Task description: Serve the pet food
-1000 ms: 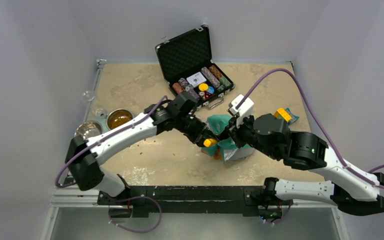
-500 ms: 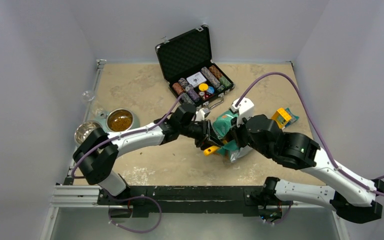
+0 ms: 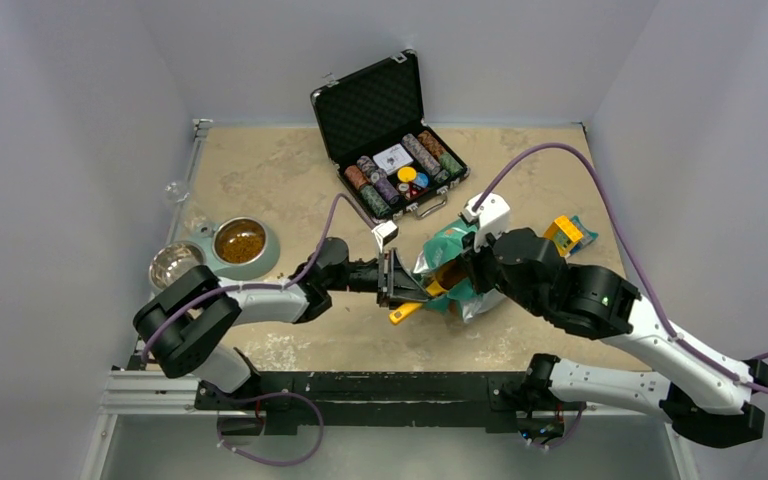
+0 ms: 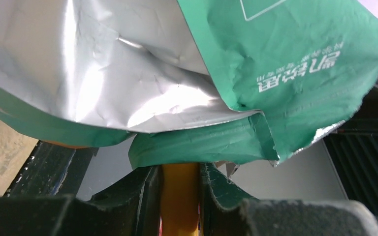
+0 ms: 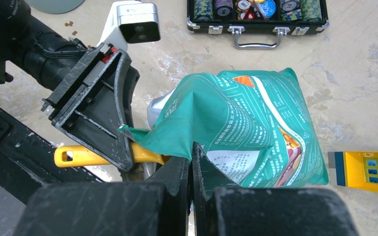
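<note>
A teal-green pouch (image 3: 452, 248) stands near the table's middle, its silver-lined mouth facing left. My right gripper (image 3: 472, 272) is shut on the pouch's (image 5: 246, 123) near edge, jaws (image 5: 192, 150) pinching the green film. My left gripper (image 3: 405, 290) is shut on a yellow scoop's handle (image 4: 179, 196). The scoop's head shows in the pouch's (image 4: 285, 73) open mouth, and its handle end (image 5: 81, 156) sticks out behind the left gripper (image 5: 123, 147). Brown pet food (image 3: 240, 240) fills a pale green bowl at the left.
An empty steel bowl (image 3: 174, 263) sits beside the filled bowl. An open black case of poker chips (image 3: 390, 165) stands behind the pouch. A yellow calculator-like thing (image 3: 564, 231) lies right of the pouch. A few loose pellets (image 5: 69, 23) dot the table.
My left gripper has turned and dipped a little, bringing the scoop down and into the pouch's mouth. The right gripper has kept its hold and the pouch has shifted slightly.
</note>
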Robot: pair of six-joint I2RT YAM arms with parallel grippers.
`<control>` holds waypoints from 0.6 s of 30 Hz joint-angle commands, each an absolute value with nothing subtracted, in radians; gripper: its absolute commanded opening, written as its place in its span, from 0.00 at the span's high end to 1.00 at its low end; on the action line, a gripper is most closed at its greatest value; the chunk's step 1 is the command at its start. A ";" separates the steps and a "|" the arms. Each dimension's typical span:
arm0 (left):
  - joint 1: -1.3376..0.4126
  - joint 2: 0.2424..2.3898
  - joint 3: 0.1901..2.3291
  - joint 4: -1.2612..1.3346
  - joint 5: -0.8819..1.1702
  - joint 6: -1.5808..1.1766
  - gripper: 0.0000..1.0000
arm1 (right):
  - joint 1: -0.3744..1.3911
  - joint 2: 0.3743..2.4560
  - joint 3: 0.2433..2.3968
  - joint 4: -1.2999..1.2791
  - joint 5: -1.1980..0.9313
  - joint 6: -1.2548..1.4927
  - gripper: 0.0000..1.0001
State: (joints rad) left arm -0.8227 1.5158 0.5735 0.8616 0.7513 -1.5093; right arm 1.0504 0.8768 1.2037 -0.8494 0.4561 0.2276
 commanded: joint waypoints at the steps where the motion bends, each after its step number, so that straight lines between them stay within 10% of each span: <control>1: -0.792 1.490 0.497 1.076 0.750 -1.556 1.00 | 1.019 0.826 1.247 -0.807 0.615 0.209 1.00; 18: -0.790 1.200 0.474 0.809 0.775 -1.501 1.00 | 1.008 0.827 1.274 -0.853 0.663 0.247 1.00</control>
State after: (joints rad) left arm -0.8051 1.2457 0.4747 0.7990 0.7788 -1.5261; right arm 1.0245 0.8486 1.2156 -0.8597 0.5541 0.2424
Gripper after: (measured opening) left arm 0.311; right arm 0.009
